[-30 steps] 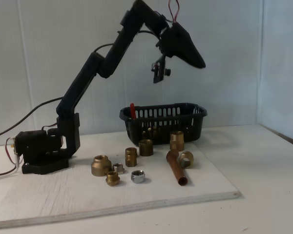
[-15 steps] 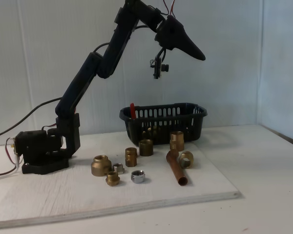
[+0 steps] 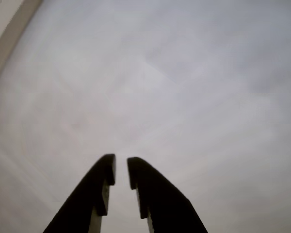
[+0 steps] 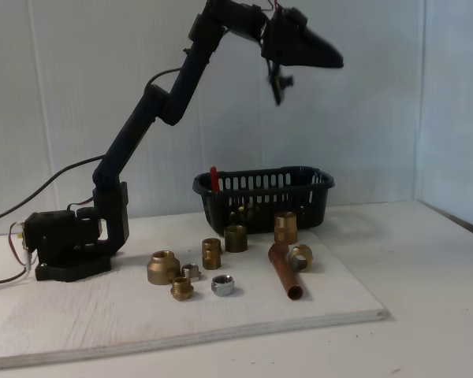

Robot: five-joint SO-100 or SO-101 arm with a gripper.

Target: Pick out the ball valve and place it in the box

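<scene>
- Fingers (image 3: 106, 170) nearly together, narrow gap between the tips, nothing held; gripper (image 3: 120, 171) faces a blank pale wall in the wrist view.
- Fixed view, landmark = box (image 4: 315, 197): gripper (image 4: 335, 59) high above the box, pointing right, about level.
- Nearest, in front of the box on the white board (image 4: 102, 327): copper tube (image 4: 282, 272), silver nut (image 4: 222, 284), small brass fitting (image 4: 181, 289).
- Closer to the box: brass couplings (image 4: 236, 238), one (image 4: 285, 227) just at its front wall.
- Valve (image 4: 214, 179): red lever stands up inside the box at its left end; brass glints show through the slots.
- Arm base (image 4: 63, 244) well left of the box.
</scene>
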